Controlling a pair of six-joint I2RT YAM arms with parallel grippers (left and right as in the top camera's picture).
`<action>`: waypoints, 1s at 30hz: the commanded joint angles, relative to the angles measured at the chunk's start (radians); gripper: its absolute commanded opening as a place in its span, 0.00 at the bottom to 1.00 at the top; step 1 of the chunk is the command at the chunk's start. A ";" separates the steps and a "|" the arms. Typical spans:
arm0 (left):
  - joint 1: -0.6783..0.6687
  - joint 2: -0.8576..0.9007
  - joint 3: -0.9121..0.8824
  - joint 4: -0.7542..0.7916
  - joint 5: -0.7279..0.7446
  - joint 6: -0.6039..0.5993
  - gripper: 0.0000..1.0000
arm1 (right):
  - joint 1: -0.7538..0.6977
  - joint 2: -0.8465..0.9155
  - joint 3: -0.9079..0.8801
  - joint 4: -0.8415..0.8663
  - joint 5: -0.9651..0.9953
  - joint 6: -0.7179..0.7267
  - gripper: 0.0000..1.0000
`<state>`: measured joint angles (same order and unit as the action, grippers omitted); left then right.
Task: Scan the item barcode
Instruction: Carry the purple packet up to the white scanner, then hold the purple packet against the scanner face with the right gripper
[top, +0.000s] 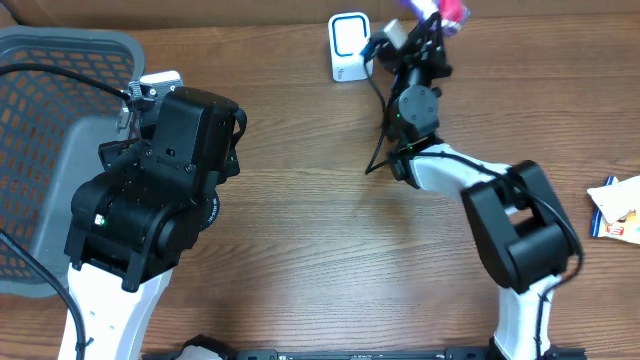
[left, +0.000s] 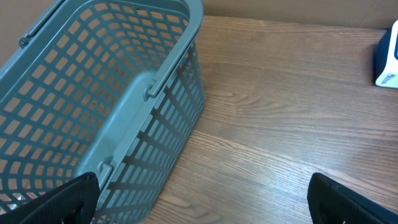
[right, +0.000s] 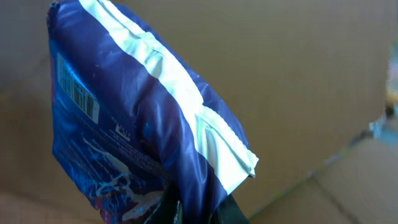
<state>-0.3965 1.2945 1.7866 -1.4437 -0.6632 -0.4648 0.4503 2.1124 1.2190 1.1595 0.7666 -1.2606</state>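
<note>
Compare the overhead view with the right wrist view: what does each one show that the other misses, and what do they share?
Only overhead: the grey basket at far left, the white blue-faced device at the far side, likely the scanner, and a second packet at the right edge. Only right wrist: the barcode printed on the blue packet and its white seam. Shared: that packet pinched in the right gripper; overhead catches just a purple-pink sliver of it at the top edge.
</note>
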 joint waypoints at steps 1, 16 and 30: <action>0.005 0.002 0.013 0.004 -0.012 -0.007 0.99 | -0.002 0.055 0.076 0.025 -0.067 -0.152 0.04; 0.005 0.002 0.013 0.004 -0.012 -0.007 1.00 | -0.002 0.288 0.377 -0.119 -0.146 -0.242 0.04; 0.005 0.002 0.013 0.004 -0.012 -0.007 1.00 | 0.017 0.401 0.380 -0.137 -0.166 -0.312 0.04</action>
<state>-0.3965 1.2945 1.7866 -1.4437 -0.6632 -0.4652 0.4541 2.4840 1.5688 1.0107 0.6098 -1.5536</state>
